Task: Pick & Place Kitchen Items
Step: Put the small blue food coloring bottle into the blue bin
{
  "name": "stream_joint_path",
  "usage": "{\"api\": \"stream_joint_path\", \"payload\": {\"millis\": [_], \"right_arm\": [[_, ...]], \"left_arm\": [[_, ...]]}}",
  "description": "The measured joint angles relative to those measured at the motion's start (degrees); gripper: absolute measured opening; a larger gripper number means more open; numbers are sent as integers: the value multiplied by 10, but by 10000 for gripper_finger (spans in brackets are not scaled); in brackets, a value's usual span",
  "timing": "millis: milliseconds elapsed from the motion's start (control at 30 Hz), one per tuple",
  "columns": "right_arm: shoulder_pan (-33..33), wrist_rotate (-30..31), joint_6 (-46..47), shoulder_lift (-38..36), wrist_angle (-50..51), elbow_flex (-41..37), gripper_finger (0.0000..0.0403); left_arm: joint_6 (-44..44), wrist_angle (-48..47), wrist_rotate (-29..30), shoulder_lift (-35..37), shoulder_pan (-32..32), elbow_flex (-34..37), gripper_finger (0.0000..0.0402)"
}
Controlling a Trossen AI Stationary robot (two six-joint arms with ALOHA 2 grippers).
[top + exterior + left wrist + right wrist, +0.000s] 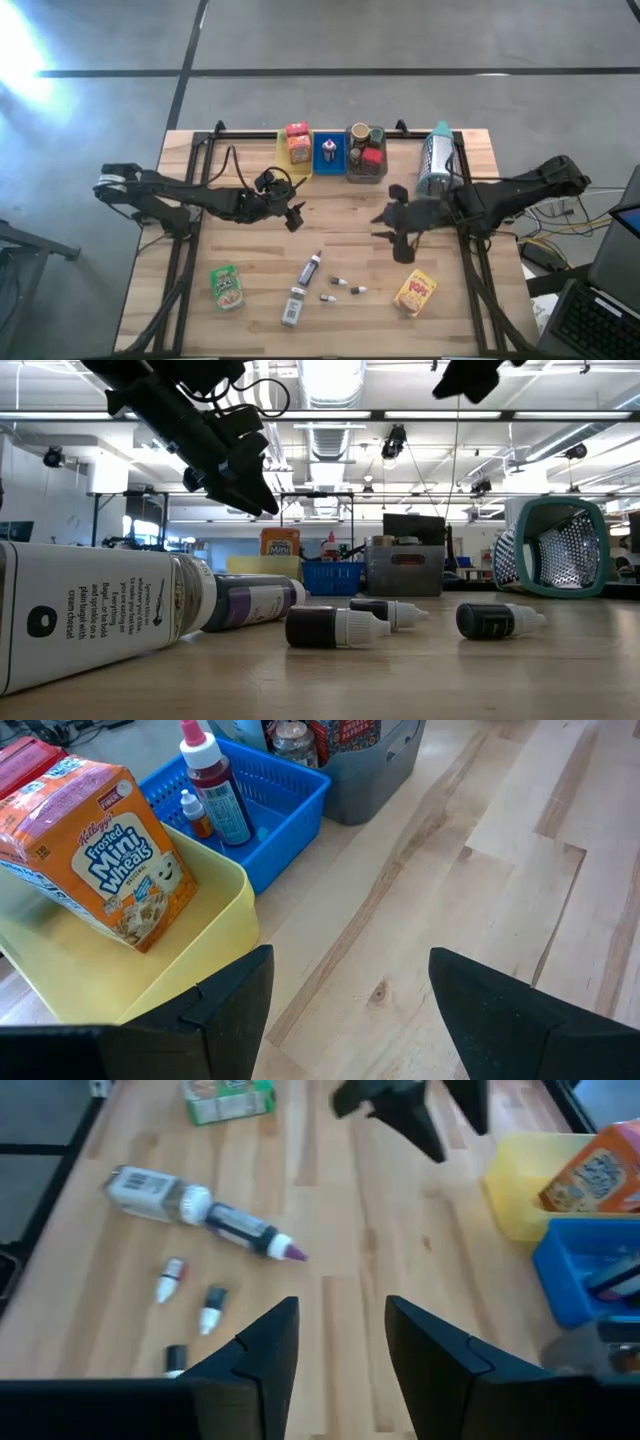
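My left gripper (295, 217) (350, 960) hangs open above bare wood, just near of the yellow tray (215, 930), which holds an orange cereal box (105, 850). My right gripper (383, 227) (340, 1305) hovers open over mid-table, with nothing between its fingers. Lying on the table's near half are a green cereal box, a dark slim bottle (310, 268), a white-labelled jar (292, 306), three small vials (340, 288) and a yellow cereal box. The blue tray (290, 810) holds a red-capped bottle (215, 785).
A grey bin (366, 158) with a brown cup and jars stands right of the blue tray at the far edge. A teal-rimmed metal grater (437, 160) lies on its side at the far right. Bare wood lies between the two grippers.
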State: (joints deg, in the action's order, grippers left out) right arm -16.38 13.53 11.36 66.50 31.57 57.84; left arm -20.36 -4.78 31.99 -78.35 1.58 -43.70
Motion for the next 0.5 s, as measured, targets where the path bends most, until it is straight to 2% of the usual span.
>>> {"api": "stream_joint_path", "payload": {"millis": [233,500], "right_arm": [[-106,57,55,11,-1,-1,123],[-187,61,84,82,1,-9,113]], "left_arm": [[0,0,0,0,0,0,273],[0,0,0,0,0,0,273]]}}
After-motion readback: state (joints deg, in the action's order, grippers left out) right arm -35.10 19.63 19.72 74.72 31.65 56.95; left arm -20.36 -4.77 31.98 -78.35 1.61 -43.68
